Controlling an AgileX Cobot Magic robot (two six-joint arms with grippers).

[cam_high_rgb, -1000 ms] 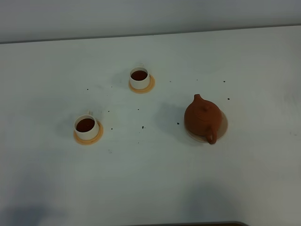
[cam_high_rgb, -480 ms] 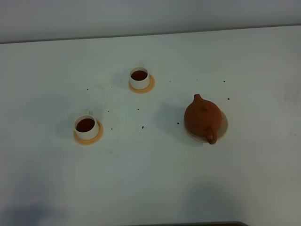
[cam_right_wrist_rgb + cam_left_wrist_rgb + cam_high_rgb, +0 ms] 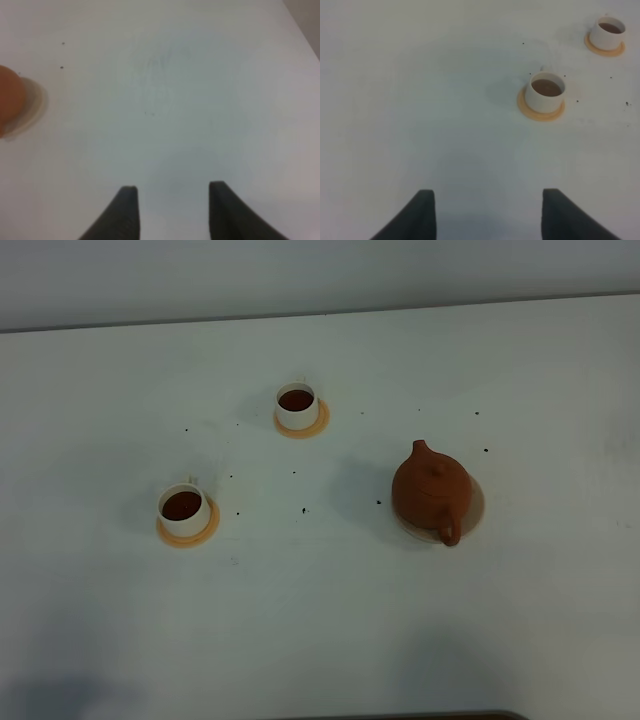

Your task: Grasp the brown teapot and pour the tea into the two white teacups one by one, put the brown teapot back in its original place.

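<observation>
Beside open jaws — brown teapot (image 3: pixel 7 102)

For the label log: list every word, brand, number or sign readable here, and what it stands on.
None: no text shows in any view.
brown teapot: plain clay, no mark.
two white teacups: plain, unmarked.
table: only dark specks, no writing.

No visible change: brown teapot (image 3: pixel 431 493), two white teacups (image 3: pixel 185 509) unmoved.
</observation>
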